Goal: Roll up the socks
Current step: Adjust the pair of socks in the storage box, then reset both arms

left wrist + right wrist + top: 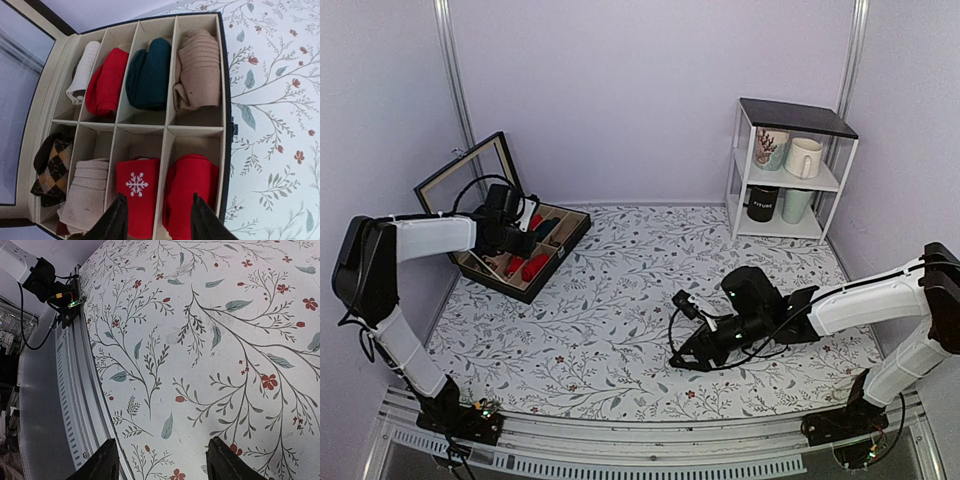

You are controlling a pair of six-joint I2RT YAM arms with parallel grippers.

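In the left wrist view, the socks (136, 192) lie as a bright red roll with a white snowflake in a near compartment of the divided box (170, 131). A plain red roll (194, 187) fills the cell to their right. My left gripper (157, 204) hangs open just above both, straddling the divider; one fingertip is over the snowflake roll's left edge, the other over the plain roll. From the top view it sits over the box (570, 240) at the far left. My right gripper (165, 457) is open and holds nothing, low over the floral cloth (210, 340) near the front edge.
Other cells hold a third red roll (106, 82), dark green (148, 72), beige (197, 70), white (85, 70), cream (87, 192) and argyle (52, 170) rolls. The box lid (465, 175) stands open at the back left. A shelf with mugs (790, 170) stands back right.
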